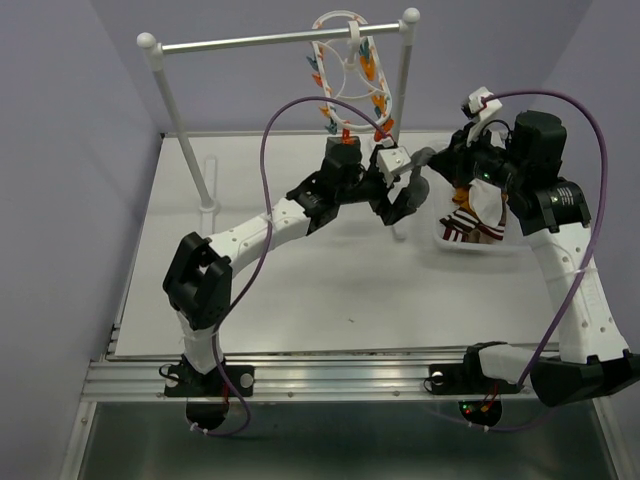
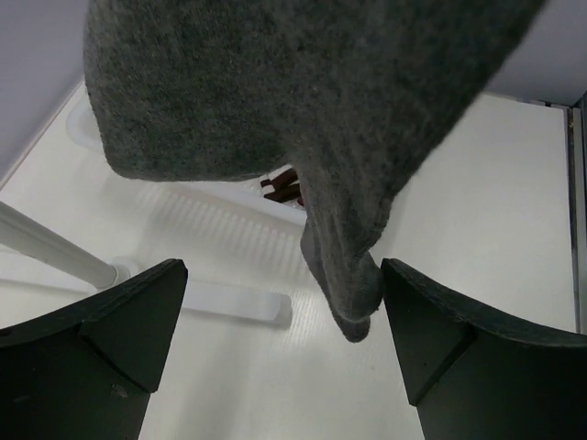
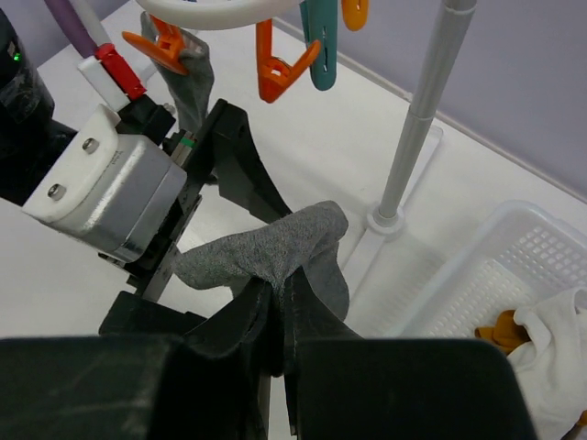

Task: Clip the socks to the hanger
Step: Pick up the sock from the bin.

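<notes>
One grey sock is pinched in the right gripper's closed fingers, hanging between the left gripper's wide-spread jaws below the hanger.

rail stand: at the far side of the table, one post left, one right.
hanger: on the rail, nearer the right post.
basket: on the table at the right, just beside the right post's foot, under my right arm.
socks: in the basket.
held sock: in my right gripper, below the hanger.
left gripper: left of my right one, a finger on either side of the held sock's hanging end (touching or not, I cannot tell).
</notes>
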{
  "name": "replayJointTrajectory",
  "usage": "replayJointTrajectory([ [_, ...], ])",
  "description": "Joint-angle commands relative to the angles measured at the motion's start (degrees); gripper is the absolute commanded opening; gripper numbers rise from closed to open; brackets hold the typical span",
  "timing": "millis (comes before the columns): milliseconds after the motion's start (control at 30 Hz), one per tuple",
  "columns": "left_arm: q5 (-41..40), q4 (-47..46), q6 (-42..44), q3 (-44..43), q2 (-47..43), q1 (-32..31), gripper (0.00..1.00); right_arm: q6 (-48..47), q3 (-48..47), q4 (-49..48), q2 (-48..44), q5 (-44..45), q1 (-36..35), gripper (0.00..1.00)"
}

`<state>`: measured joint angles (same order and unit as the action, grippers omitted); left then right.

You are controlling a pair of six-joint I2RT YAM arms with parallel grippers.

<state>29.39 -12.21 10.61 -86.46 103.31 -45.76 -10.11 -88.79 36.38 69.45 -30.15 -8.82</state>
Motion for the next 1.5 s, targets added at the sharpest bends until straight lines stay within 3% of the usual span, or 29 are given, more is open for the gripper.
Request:
replayJointTrajectory([
  [0,-0.6,-1.2,2.3,-4.7,0.1,-0.3,0.99,0.1,-1.2,-3.0,-1.1,-2.9,0.0,0.01],
  [100,0.5,-1.3,2.2,-5.0,0.3,-0.3,0.92,0.7,-1.4,-3.6,-1.4,-1.8,0.0,0.01],
  [167,0.7,-1.4,2.6,-4.5,0.2,-0.3,0.58,1.5,-1.2,-4.8,-2.0,0.4,0.0,0.01],
  [200,0.4,-1.5,2.6,-4.3,0.1,-0.3,0.36,1.6,-1.0,-5.0,-2.2,1.2,0.0,0.01],
  [300,0.2,-1.6,1.9,-3.5,-0.6,-0.3,0.12,2.8,-0.5,-6.6,-2.7,6.2,0.0,0.01],
  [333,0.2,-1.7,1.6,-2.6,-0.8,-0.3,0.00,3.3,-0.6,-7.4,-2.7,9.4,0.0,0.01],
  [533,4.3,-2.3,0.4,2.4,-4.2,-0.3,0.00,5.6,-2.3,-7.7,1.3,26.0,0.0,0.01],
  [633,8.6,-2.6,-2.8,3.6,-6.1,-0.3,0.00,4.8,-3.5,-5.9,5.4,29.9,0.0,0.01],
  [800,22.0,-0.5,-10.2,-0.4,-3.8,-0.3,0.00,3.6,-0.9,-4.6,8.4,22.4,0.0,0.15],
  [900,24.9,1.5,-16.5,-3.8,-1.5,0.0,0.00,3.8,1.9,-4.6,8.9,18.5,0.0,0.23],
  [933,25.7,1.7,-17.7,-4.9,-1.1,0.2,0.00,4.2,3.0,-4.7,9.2,17.7,0.0,0.47],
  [967,28.0,1.9,-19.2,-5.5,-0.2,0.4,0.00,4.2,3.4,-4.7,9.6,17.5,0.0,0.62],
  [1033,29.4,2.1,-22.4,-6.4,0.2,0.8,0.00,4.9,4.6,-5.5,10.1,18.5,0.0,0.77],
  [1067,29.0,2.1,-23.0,-6.4,0.2,1.2,0.00,5.0,6.1,-5.8,9.9,19.9,0.0,1.00],
  [1200,22.2,2.4,-26.5,-6.4,-0.1,2.5,0.00,5.9,14.5,-12.8,4.5,23.6,0.0,1.00],
  [1467,20.8,-5.5,-39.7,-3.0,0.5,6.9,0.00,4.6,26.6,-25.5,-6.7,23.0,0.0,1.00],
])
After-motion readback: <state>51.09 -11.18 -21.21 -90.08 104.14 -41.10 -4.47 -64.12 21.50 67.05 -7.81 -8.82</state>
